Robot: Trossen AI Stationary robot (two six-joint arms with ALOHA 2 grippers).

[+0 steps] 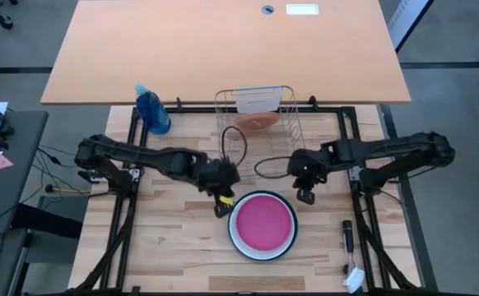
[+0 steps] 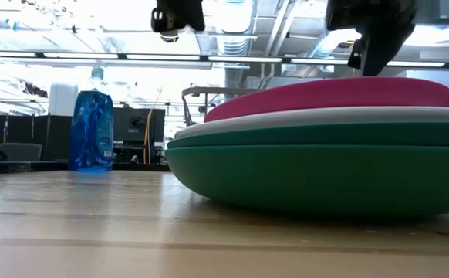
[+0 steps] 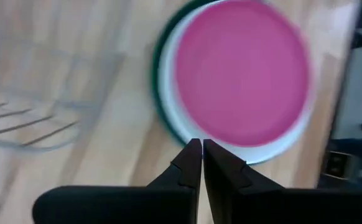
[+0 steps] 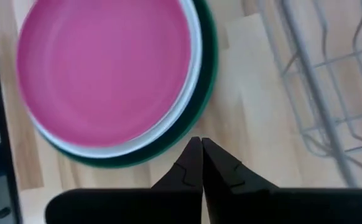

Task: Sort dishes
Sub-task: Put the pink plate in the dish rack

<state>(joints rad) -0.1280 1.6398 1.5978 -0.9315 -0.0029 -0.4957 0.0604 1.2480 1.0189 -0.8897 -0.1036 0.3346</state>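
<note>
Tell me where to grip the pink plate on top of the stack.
Probably the raised rim of the pink plate nearest the left tool, coming from that side: it lies flat atop the white plate, so only the rim offers purchase.

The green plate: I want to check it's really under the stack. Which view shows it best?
The low view: the green plate fills the bottom of the stack, under the white and pink ones. The wrist views show a green crescent; the high view shows barely a dark edge.
</note>
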